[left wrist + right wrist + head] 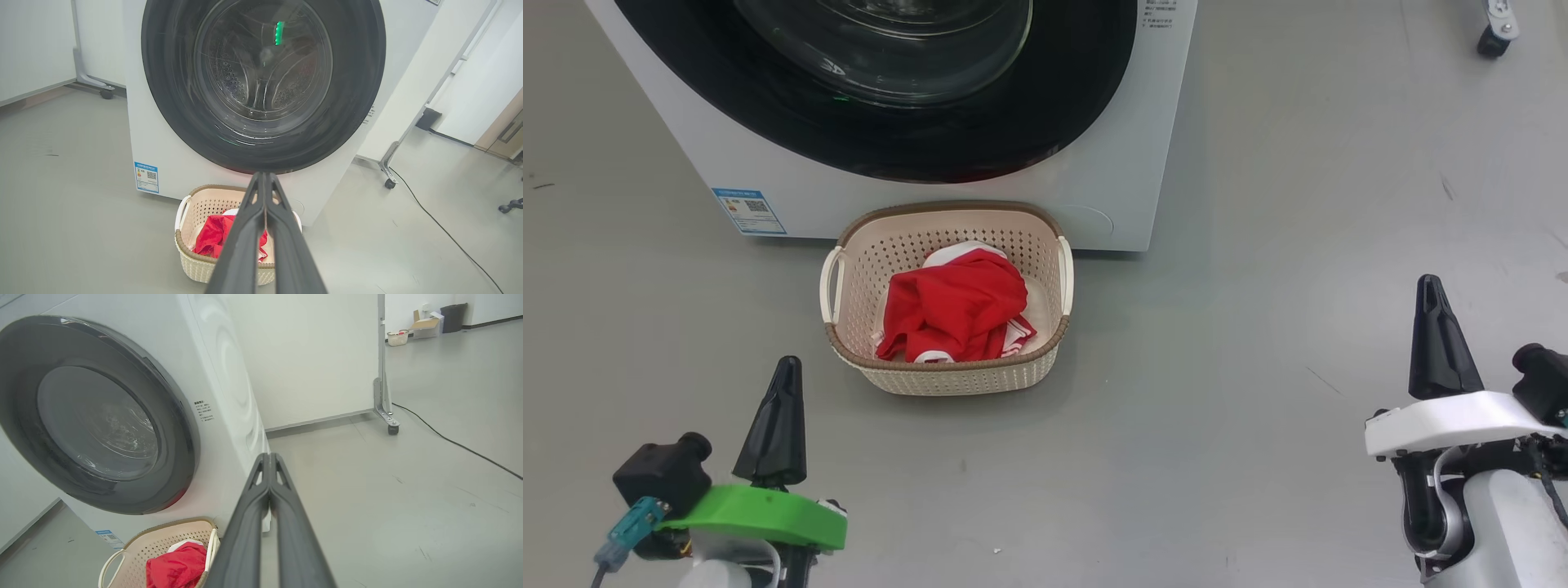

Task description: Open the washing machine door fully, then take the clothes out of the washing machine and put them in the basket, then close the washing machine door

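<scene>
Clothes (956, 314), red with white trim, lie bunched inside the basket (964, 380) at the centre of the head view. The basket stands on the floor (1258, 327) just in front of the washing machine (800, 192), whose door (1054, 122) sits closed at the top of the frame. The left gripper (788, 367), lower left, and the right gripper (1429, 286), far right, both have their fingers pressed together and hold nothing. Both are clear of the basket, the left one nearer.
</scene>
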